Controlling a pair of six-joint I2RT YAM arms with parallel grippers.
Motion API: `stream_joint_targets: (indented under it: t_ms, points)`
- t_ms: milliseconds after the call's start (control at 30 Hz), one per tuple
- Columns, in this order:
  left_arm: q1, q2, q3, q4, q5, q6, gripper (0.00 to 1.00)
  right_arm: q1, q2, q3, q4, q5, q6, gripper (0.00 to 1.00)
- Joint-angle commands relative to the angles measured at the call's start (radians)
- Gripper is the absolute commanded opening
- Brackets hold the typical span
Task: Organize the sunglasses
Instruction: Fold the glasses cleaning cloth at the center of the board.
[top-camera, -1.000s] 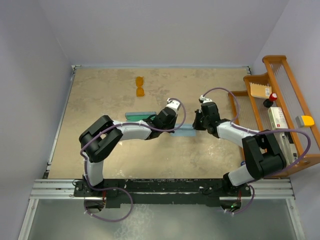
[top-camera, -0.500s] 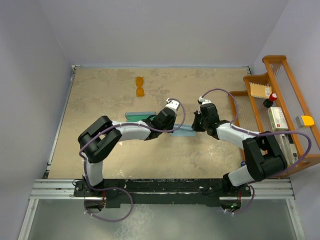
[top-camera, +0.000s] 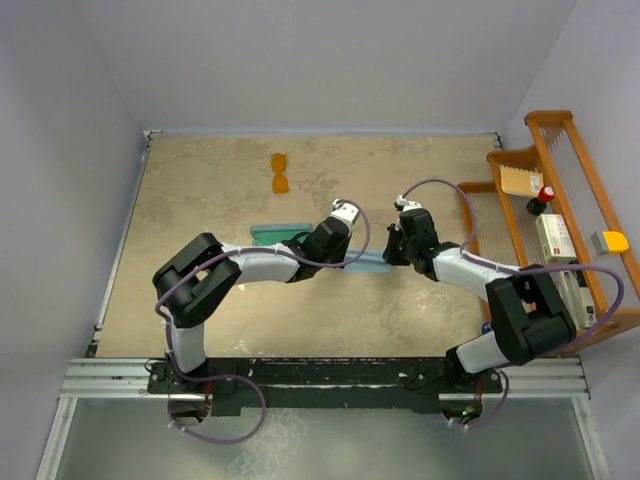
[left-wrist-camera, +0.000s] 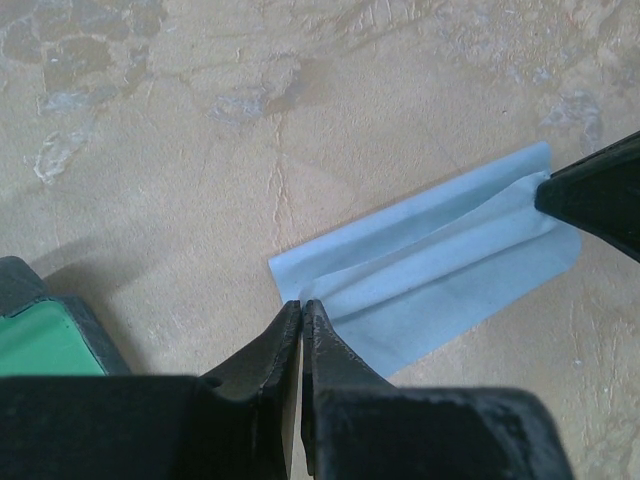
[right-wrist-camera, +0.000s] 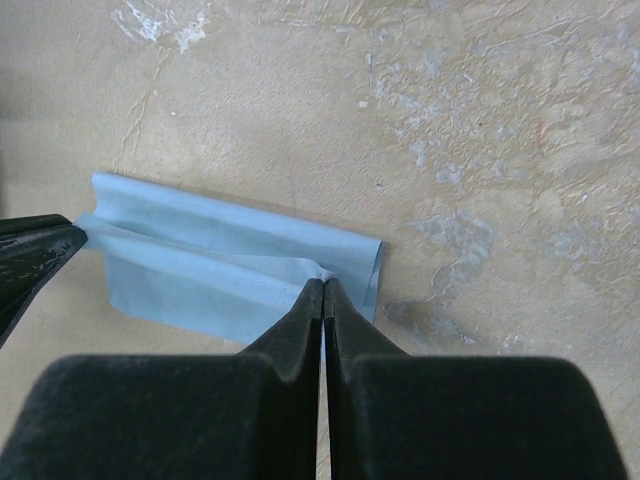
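**Sunglasses at far side of surface, well apart from both grippers**

- Left gripper (left-wrist-camera: 302, 305): jaws closed tip to tip, pinching the near-left edge of a blue cloth (left-wrist-camera: 430, 270).
- Right gripper (right-wrist-camera: 322, 283): jaws pressed together, nipping the opposite end of the same cloth. A raised fold runs the length of the cloth between the two pinch points.
- Case (top-camera: 275, 233): grey-blue shell with green lining, open, just left of the left gripper's wrist. One corner shows in the left wrist view.
- Sunglasses (top-camera: 280, 172): lie on the bare surface (top-camera: 200, 200), beyond the case and toward the back wall, well apart from both grippers and touching nothing. Small pair with two translucent orange-amber lenses, one behind the other as seen from above. The frame is too thin to make out.
- Rack (top-camera: 560, 190): wooden, along the right edge of the surface, holding small items.
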Motion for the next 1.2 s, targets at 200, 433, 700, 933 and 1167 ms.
stream_joint_targets:
  t_ms: [200, 433, 700, 933, 1167]
  points:
    - [-0.002, -0.056, -0.026, 0.058, 0.029, 0.023, 0.0, 0.016, -0.043, -0.016, -0.005, 0.014, 0.0, 0.0]
    - [-0.002, -0.055, -0.041, 0.079, 0.042, 0.007, 0.0, 0.018, -0.039, -0.019, -0.003, 0.02, 0.003, 0.0]
    - [-0.006, -0.048, -0.038, 0.09, 0.056, -0.009, 0.0, 0.018, -0.038, -0.013, -0.012, 0.033, 0.002, 0.0]
    - [-0.015, -0.039, -0.035, 0.095, 0.061, -0.015, 0.0, 0.018, -0.038, -0.014, -0.016, 0.045, 0.003, 0.0]
    - [-0.021, -0.038, -0.039, 0.099, 0.058, -0.02, 0.0, 0.018, -0.033, 0.004, -0.033, 0.037, 0.003, 0.0]
